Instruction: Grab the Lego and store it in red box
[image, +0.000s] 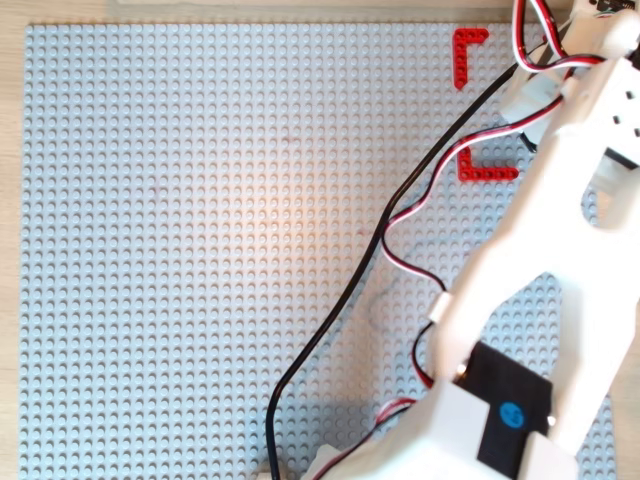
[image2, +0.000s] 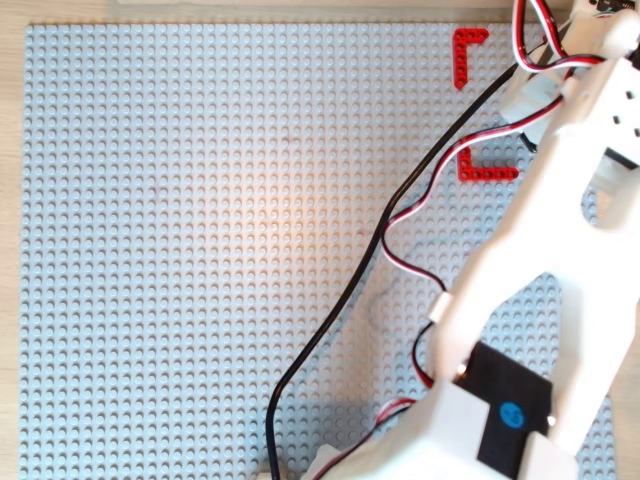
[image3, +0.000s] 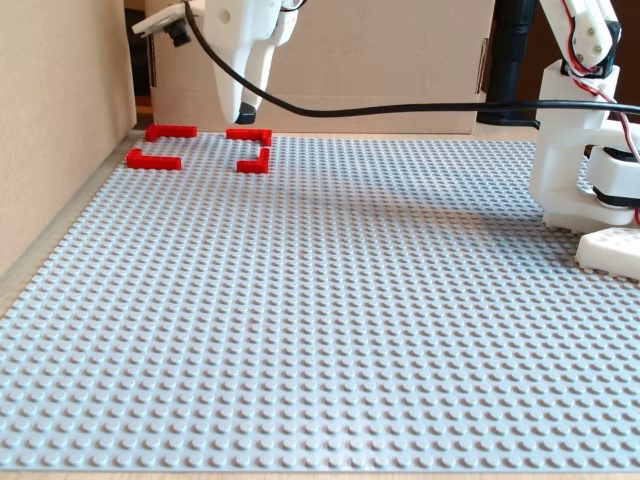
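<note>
Colours on the studded plate

Baseplate (image3: 330, 300) is light grey w/ a regular stud pattern all over; red box (image3: 200, 147) is bright red corner pieces, two of them seen in both overhead views (image: 470, 45). Arm (image: 560, 230) is white plastic, w/ a black block carrying a blue round sticker (image: 512, 411). Cables: one black (image: 330, 330), others red/white/black (image: 405, 215). Table edge (image: 10, 200) is pale wood; cardboard wall (image3: 60, 120) is tan.

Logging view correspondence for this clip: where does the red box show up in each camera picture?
An overhead view: the red box sits top right; two corner pieces show, the white arm covers the rest.
Another overhead view: the red box, same top-right place, equally covered.
Fixed view: the red box lies far left at the back, all four corners visible, below the end effector.
Shared landmark: the black cable.
</note>
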